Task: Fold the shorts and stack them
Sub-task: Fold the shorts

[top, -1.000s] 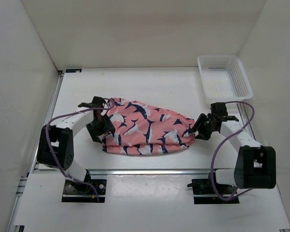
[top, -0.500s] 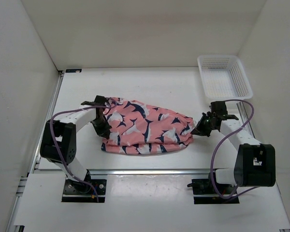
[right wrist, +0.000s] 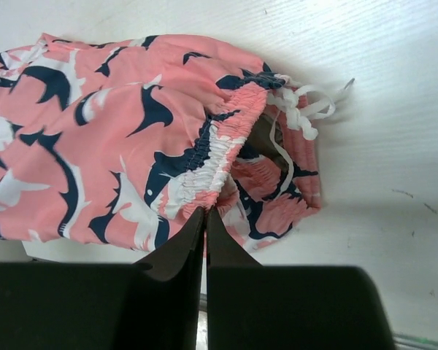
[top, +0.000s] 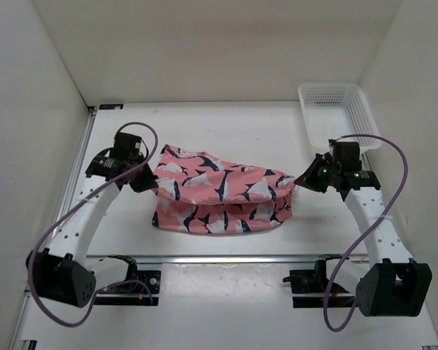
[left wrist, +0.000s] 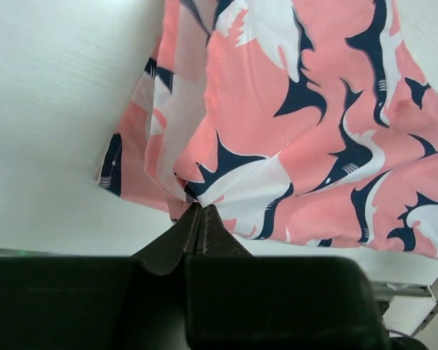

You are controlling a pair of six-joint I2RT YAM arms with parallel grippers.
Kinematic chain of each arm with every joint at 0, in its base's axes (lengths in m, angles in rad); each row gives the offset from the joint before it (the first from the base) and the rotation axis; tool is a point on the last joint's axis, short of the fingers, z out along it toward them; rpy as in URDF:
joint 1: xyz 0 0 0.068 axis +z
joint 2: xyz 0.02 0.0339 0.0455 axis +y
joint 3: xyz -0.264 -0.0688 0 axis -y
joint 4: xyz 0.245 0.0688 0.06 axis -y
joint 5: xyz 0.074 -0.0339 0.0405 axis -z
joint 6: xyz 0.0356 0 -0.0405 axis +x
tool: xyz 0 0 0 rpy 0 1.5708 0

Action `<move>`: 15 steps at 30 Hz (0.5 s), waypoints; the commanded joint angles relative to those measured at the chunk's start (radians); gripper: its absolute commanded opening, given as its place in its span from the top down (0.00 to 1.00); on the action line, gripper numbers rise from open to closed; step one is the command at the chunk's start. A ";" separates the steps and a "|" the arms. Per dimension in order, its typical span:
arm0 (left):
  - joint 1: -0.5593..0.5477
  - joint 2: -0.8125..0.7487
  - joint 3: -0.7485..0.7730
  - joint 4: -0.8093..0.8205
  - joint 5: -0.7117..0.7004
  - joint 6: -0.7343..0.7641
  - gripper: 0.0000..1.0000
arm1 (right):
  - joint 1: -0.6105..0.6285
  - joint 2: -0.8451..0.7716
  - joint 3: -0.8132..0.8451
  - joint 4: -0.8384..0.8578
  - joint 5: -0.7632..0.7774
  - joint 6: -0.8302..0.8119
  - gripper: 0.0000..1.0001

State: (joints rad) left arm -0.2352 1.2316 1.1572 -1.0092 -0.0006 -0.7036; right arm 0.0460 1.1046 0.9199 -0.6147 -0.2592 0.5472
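Observation:
The salmon-pink shorts (top: 219, 191) with navy and white fish shapes lie across the middle of the table, upper layer pulled taut between my two grippers. My left gripper (top: 147, 184) is shut on the cloth at the shorts' left end; in the left wrist view its tips (left wrist: 198, 208) pinch a bunched fold of the shorts (left wrist: 292, 131). My right gripper (top: 301, 181) is shut on the right end. The right wrist view shows those tips (right wrist: 205, 211) clamped on the gathered elastic waistband (right wrist: 220, 154), with the white drawstring (right wrist: 301, 111) loose beside it.
A white mesh basket (top: 304, 109) stands at the back right corner, just behind the right arm. White walls close in the table on the left, back and right. The metal rail of the arm bases (top: 219, 259) runs along the near edge.
Both grippers have shut on the ends of the shorts. The arms have then risen and moved outward, stretching the upper layer between them and lifting its front edge off the lower layer.

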 commanded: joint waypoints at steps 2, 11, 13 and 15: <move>-0.013 -0.098 -0.120 -0.065 0.037 -0.029 0.90 | -0.003 -0.043 -0.045 -0.069 0.027 -0.039 1.00; -0.023 -0.074 -0.323 0.026 0.099 -0.103 0.44 | -0.003 -0.052 -0.245 -0.079 -0.009 -0.082 0.55; -0.023 -0.026 -0.259 0.026 0.067 -0.077 0.27 | -0.003 -0.035 -0.245 -0.079 -0.003 -0.082 0.34; -0.023 0.032 -0.152 0.026 0.035 -0.065 0.16 | -0.012 -0.011 -0.234 -0.065 0.006 -0.063 0.19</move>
State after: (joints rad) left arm -0.2565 1.2308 0.8619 -1.0344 0.0788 -0.7830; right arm 0.0456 1.0748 0.6693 -0.7002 -0.2497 0.4877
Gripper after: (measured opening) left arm 0.831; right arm 0.783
